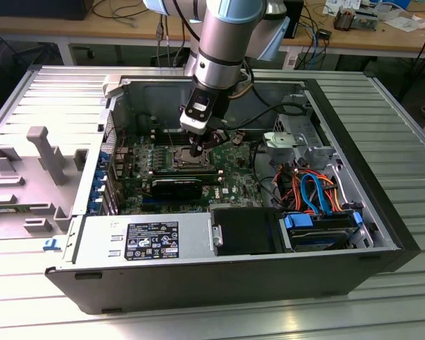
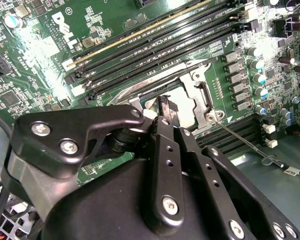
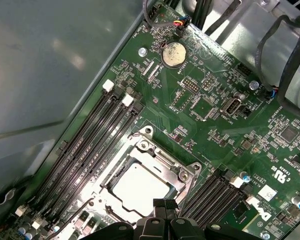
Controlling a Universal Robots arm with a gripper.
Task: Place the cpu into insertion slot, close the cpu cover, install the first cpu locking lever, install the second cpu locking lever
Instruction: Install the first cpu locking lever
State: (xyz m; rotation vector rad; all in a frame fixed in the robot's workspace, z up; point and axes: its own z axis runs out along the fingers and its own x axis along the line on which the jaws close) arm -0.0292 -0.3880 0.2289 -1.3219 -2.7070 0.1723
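The cpu (image 3: 140,186) is seated in the slot (image 3: 146,131) — the cover (image 3: 157,159) is laid down over it. The gripper (image 3: 164,204) is held just above the slot's edge — fingertips pressed together, nothing grasped.

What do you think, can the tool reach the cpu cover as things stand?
Probably yes: the tool hangs close above the cpu cover, which lies over the cpu, with nothing between them.
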